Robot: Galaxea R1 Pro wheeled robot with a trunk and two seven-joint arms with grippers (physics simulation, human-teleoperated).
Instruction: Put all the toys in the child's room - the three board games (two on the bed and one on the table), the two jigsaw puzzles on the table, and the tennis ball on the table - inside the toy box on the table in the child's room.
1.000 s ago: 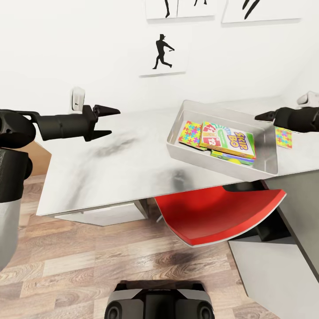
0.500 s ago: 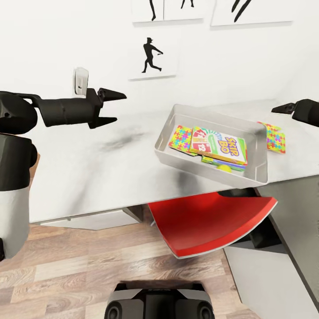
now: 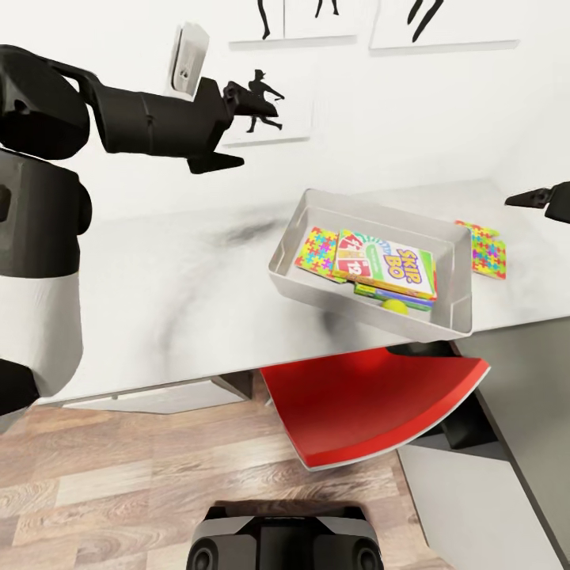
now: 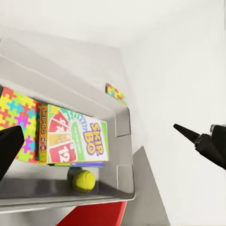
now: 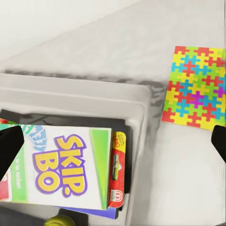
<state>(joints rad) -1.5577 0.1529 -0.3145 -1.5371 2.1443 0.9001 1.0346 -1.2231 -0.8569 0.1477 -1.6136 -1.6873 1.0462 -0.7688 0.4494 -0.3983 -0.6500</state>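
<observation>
Pale mottled table [image 3: 158, 293] below raised left gripper [image 3: 231, 125], fingers apart and empty; toy box [image 3: 321, 293] with Skip-Bo game [image 3: 388, 265] and tennis ball [image 3: 393, 306]; jigsaw puzzle [image 3: 484, 248] just outside; right gripper [image 3: 532, 198], fingers spread

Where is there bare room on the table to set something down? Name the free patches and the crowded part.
Free: the wide stretch of the table between the wall and its front edge, beside the toy box. Crowded: inside the box, where the Skip-Bo box, a jigsaw puzzle and the tennis ball lie. Another puzzle lies just beyond it.
</observation>
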